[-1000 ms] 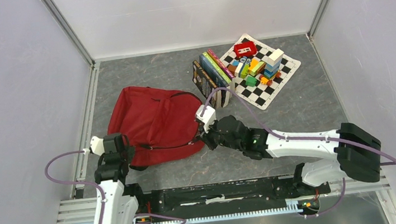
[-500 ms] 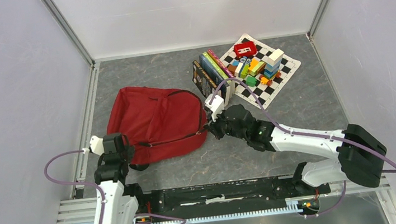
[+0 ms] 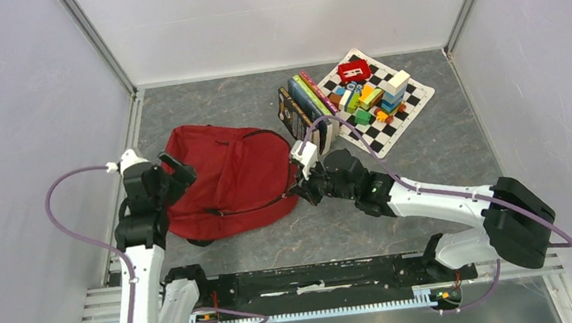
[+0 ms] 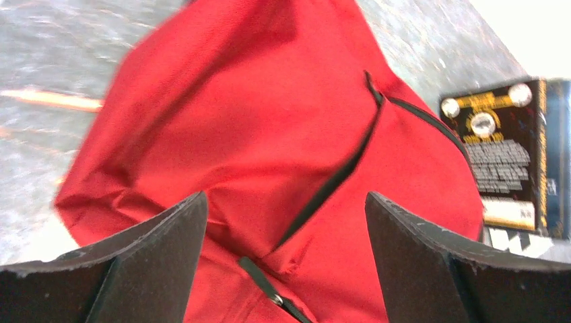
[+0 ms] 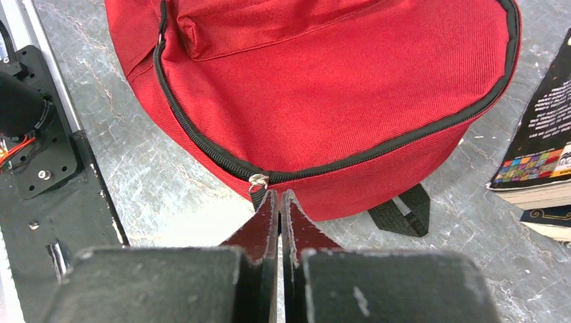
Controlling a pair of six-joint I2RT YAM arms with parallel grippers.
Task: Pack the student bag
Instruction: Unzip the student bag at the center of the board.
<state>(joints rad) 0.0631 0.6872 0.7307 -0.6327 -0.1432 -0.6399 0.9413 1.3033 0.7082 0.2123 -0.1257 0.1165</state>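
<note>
The right gripper (image 5: 279, 198) clamps the zipper pull (image 5: 258, 183) at the right edge of the student bag (image 3: 227, 176) as the left gripper (image 4: 284, 200) hovers above, jaws spread.

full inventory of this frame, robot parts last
student bag: 1, dark red with black zippers, lying mid-table
zipper pull: 1, metal, on the bag's edge nearest the right arm
books: several, mixed covers, bunched together between bag and mat
checkered mat: 1, black and white, far right of the table
toy blocks: a heap, mixed colours, on the mat
table: 1, grey marbled
left gripper: 1, black fingers, open, above the bag's left side
right gripper: 1, black fingers, shut on the zipper pull
</note>
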